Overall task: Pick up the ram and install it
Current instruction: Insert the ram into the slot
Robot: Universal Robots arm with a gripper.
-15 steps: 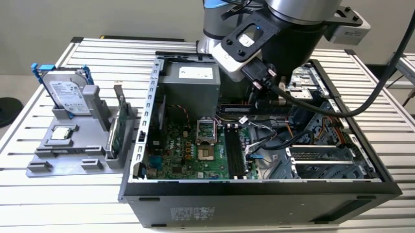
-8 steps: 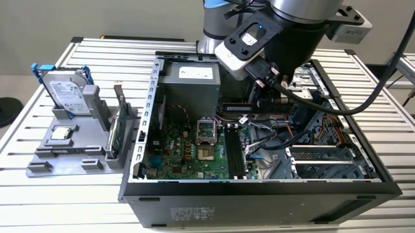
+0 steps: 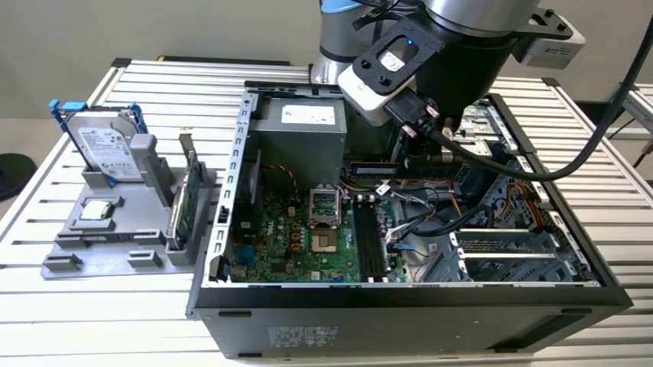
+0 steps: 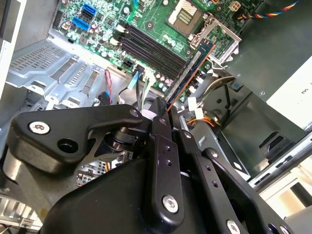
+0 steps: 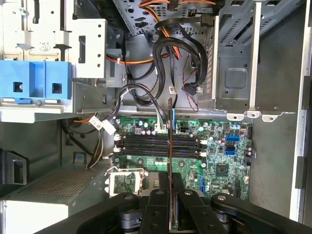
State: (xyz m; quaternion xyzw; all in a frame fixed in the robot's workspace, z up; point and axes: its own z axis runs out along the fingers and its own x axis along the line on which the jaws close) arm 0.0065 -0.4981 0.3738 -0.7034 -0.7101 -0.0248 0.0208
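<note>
The claw [image 4: 168, 114] is pinched on the middle of the ram [image 4: 192, 68], which hangs inside the open computer case [image 3: 219, 252], above the motherboard [image 5: 219, 165] and clear of the memory slots [image 5: 161, 144]. In the first wrist view the stick's thin edge runs across the slots, not along them. I judge that pressing down like this would jam or bend it against a slot wall. A loose wire bundle with a white plug [image 5: 158, 124] lies just beside the slots and could get trapped underneath. Thick black cables [image 5: 168, 53] loop behind. The CPU socket [image 5: 124, 183] sits close by.
</note>
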